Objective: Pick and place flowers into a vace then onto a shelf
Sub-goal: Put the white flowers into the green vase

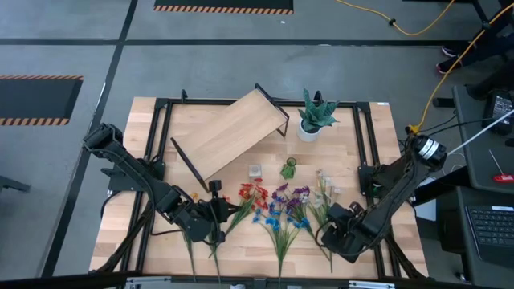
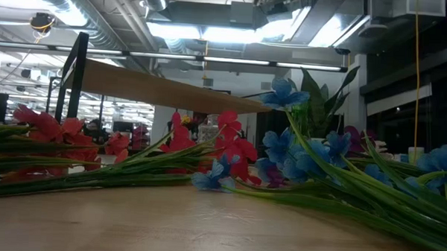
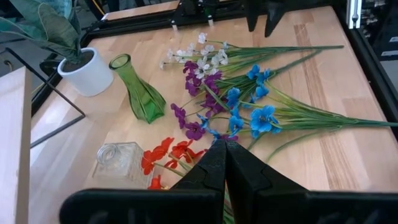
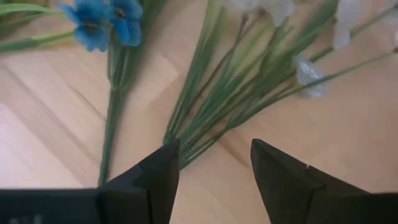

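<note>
Several flowers (image 1: pixel 277 210) fanned flat at table's 6 o'clock; shelf (image 1: pixel 230 132) tilted toward 11 o'clock; left gripper (image 3: pixel 224 163) clenched, empty, over red stems; right gripper (image 4: pixel 214 163) spread apart, straddling white-spray stems (image 4: pixel 214 106).

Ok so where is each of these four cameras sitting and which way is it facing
High view: overhead, straight down on table, both arms, left gripper, right gripper.
Low view: tabletop level, across red flowers to the tilted shelf; no arm shows.
Left wrist view: past shut fingers toward green vase.
Right wrist view: past open fingers onto white flowers' stems.
Shared: blue flowers appear in all.
</note>
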`<state>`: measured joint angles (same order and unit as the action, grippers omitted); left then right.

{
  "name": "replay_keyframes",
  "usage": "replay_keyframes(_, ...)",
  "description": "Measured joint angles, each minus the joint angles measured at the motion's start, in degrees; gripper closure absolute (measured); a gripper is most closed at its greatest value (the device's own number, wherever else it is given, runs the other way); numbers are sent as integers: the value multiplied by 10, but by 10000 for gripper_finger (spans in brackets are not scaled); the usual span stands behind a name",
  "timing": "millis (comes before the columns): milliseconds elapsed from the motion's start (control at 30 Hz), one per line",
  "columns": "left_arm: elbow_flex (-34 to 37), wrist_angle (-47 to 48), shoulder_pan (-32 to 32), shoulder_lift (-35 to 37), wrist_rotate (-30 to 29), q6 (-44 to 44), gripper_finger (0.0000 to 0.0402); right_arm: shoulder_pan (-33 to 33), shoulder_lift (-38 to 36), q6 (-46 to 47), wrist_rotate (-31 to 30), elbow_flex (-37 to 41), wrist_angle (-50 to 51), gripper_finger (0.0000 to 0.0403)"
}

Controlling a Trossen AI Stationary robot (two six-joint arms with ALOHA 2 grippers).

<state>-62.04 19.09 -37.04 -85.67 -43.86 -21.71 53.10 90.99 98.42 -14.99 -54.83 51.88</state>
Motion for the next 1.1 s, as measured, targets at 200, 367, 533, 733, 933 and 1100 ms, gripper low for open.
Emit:
replay_keyframes(200, 0, 0, 0, 0, 0, -1, 398, 0, 36, 6, 1, 0, -30, 205)
replay_keyframes(367, 0, 1, 0, 0, 0, -1, 398, 0, 71, 22, 0, 0, -46, 205)
replay_keyframes(533, 0, 1, 0, 0, -2, 1, 398, 0, 93, 20, -4, 0, -75, 205)
replay_keyframes(733, 0, 0, 0, 0, -2, 34, 398, -2, 102, 32, -21, 25, -109, 205)
replay_keyframes(933, 0, 0, 0, 0, -1, 34, 398, -2, 95, 47, -36, 59, -152, 215)
replay_keyframes(1100, 0, 0, 0, 0, -1, 34, 398, 2, 86, 51, -36, 65, -144, 271)
